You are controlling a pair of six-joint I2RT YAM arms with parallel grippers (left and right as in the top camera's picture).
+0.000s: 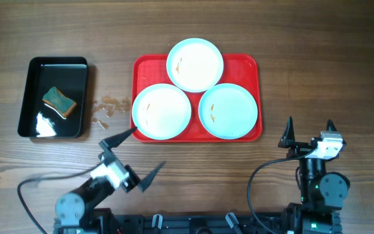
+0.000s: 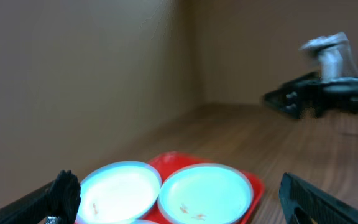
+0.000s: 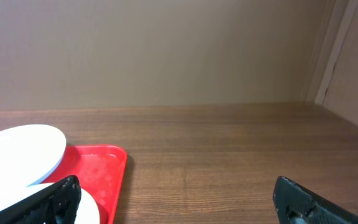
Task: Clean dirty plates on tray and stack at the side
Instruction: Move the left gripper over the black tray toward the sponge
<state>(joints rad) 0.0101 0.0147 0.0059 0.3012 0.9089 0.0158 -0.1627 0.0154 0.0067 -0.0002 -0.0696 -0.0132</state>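
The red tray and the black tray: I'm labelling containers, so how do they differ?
The red tray is larger than the black tray. The red tray holds three plates; the black tray holds a sponge. Both are rectangular with rounded corners, on the wooden table.

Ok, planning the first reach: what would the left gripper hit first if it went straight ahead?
Probably the near-left plate on the red tray. The left gripper is open and aimed at it, though its height is unclear.
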